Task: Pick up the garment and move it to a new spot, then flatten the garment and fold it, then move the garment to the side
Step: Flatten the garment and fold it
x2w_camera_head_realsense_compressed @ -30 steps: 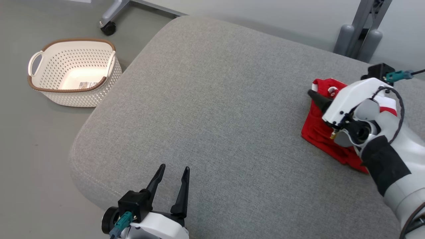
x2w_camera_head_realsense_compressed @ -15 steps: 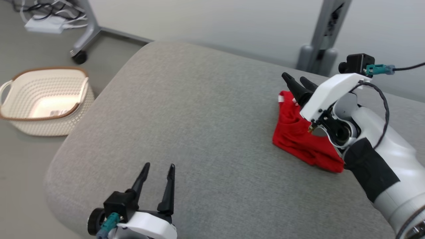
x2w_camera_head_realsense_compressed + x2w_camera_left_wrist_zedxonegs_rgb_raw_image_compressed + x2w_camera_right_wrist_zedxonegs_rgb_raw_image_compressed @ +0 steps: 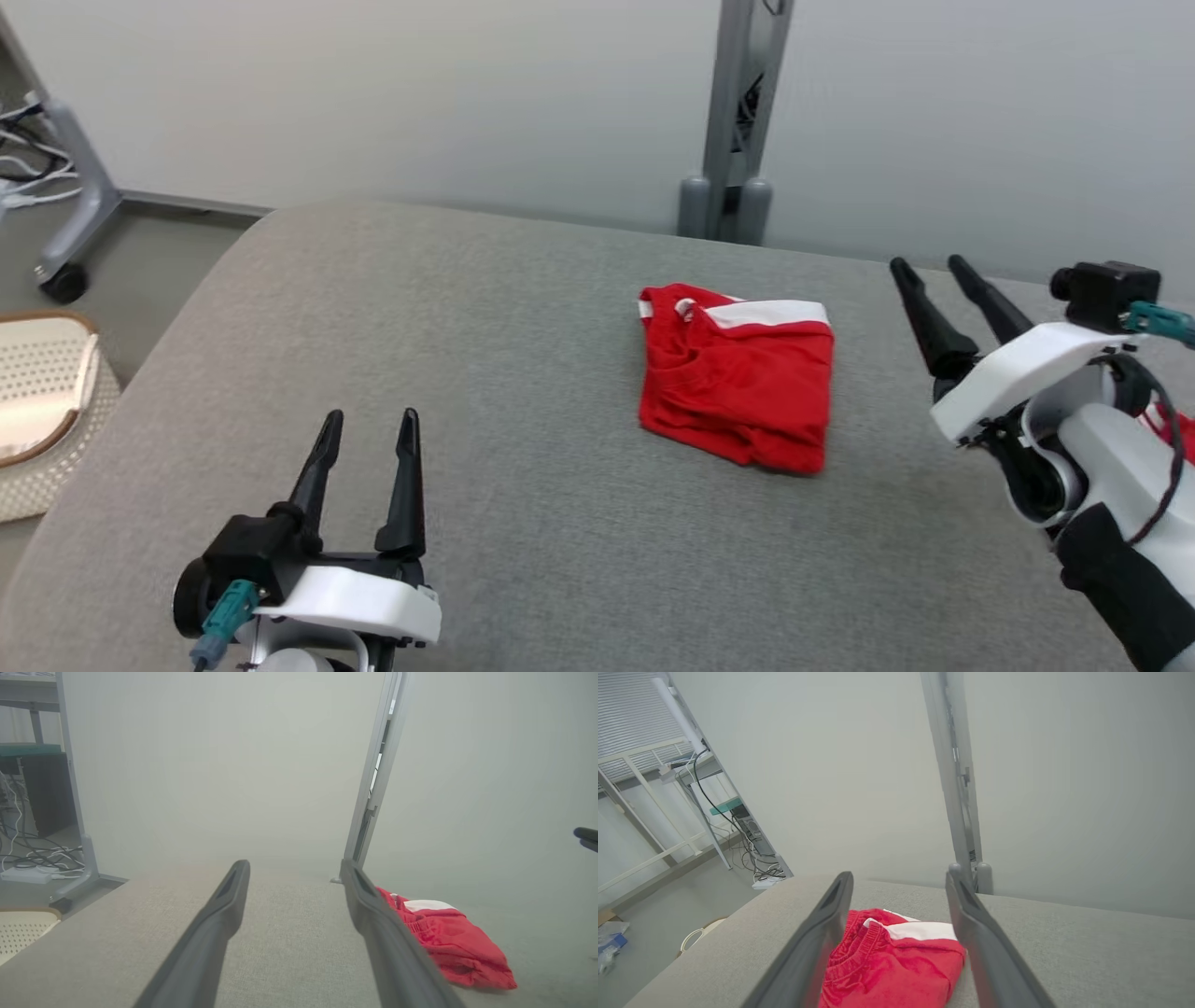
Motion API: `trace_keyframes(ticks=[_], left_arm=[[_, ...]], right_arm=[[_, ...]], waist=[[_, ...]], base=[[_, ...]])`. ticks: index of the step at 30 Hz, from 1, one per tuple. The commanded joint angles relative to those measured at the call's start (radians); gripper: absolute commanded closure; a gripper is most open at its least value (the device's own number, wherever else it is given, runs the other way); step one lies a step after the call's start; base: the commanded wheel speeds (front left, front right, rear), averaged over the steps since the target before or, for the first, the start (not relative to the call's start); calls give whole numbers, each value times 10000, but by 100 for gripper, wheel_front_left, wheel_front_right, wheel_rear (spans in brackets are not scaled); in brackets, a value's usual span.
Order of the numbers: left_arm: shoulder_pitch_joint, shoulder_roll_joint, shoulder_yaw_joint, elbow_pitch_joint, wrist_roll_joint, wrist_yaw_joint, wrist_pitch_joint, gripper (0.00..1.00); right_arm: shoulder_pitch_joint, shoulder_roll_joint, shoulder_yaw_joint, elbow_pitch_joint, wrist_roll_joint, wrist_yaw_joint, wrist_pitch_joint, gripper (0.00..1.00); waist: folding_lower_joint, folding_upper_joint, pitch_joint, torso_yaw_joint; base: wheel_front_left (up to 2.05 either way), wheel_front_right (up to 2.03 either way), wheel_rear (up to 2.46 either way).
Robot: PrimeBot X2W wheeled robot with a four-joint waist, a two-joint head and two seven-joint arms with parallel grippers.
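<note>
The garment point(image 3: 738, 373) is red with a white band, folded into a compact rectangle on the grey padded surface point(image 3: 485, 308). My right gripper point(image 3: 929, 265) hovers to its right, open, holding nothing and apart from the cloth. At the lower left my left gripper point(image 3: 370, 420) also stands open and holds nothing. The left wrist view has the garment point(image 3: 444, 942) beyond the right finger of the left gripper point(image 3: 294, 865). Between the fingers of the right gripper point(image 3: 900, 877), the right wrist view looks down on the garment point(image 3: 896, 961).
A white perforated basket point(image 3: 37, 411) stands on the floor at the left. A grey metal post point(image 3: 738, 121) rises behind the surface. A cart leg with a caster point(image 3: 65, 280) and cables lie at the far left. Red cloth point(image 3: 1178, 431) peeks out behind my right forearm.
The head camera has swung, shifting the whole picture. My right gripper has come off the garment and drawn back to its right, leaving the folded cloth uncovered. The left gripper stays open.
</note>
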State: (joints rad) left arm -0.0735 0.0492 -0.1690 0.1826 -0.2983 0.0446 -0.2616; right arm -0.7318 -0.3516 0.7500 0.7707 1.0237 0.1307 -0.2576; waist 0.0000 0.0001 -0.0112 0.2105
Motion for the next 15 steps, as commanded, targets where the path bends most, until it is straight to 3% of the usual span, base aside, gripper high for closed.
trace_keyframes(ticks=[1, 9, 15], left_arm=[[-21, 42, 90, -72, 81, -44, -35, 0], [131, 46, 477, -248, 31, -5, -35, 0], [349, 41, 562, -346, 199, -84, -35, 0]], right_arm=[[115, -147, -415, -238, -364, 1, -94, 0], [2906, 586, -4240, -2487, -3712, 1, -79, 0], [4602, 1572, -5701, -4070, -5624, 1, -81, 0]], waist=[[0, -1, -108, -400], [0, -1, -148, -1115], [0, -1, -149, -1412]], base=[[0, 0, 0], [0, 0, 0], [0, 0, 0]])
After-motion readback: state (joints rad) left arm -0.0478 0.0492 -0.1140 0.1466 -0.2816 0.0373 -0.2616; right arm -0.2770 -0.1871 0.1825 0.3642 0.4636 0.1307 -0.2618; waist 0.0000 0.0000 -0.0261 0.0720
